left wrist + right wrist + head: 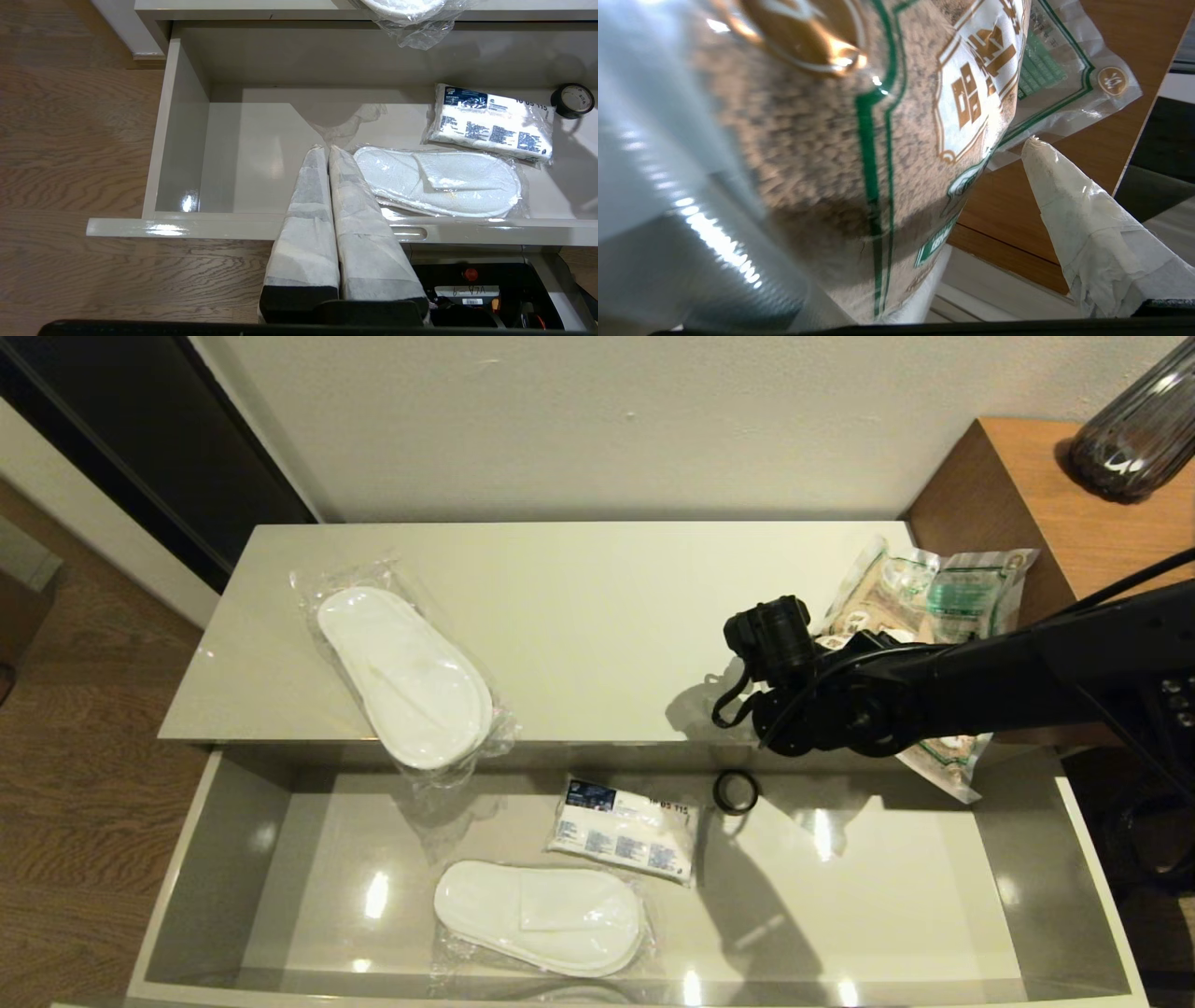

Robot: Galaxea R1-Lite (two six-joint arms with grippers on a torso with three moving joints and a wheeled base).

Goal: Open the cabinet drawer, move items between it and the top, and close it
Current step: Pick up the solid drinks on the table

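The wide, shallow cabinet drawer [233, 859] stands pulled out, its glossy grey lining holding a flat white slipper pair [540, 916] in crinkled clear plastic near the front, a small white packet with blue print [624, 828] and a small black ring [736, 791] farther back. On the glossy cream top [579, 616] lies a second sealed slipper pair [406, 678] at the left, overhanging the near edge, and at the far right the clear bag of brown grain [920, 602] with its green label. The right gripper [924, 196] is spread wide with the grain bag between its wrapped fingers [1069, 196], pressed against one of them, though a firm hold cannot be made out, while the left gripper [327, 154] hangs parked over the drawer's front, fingers pressed together and empty.
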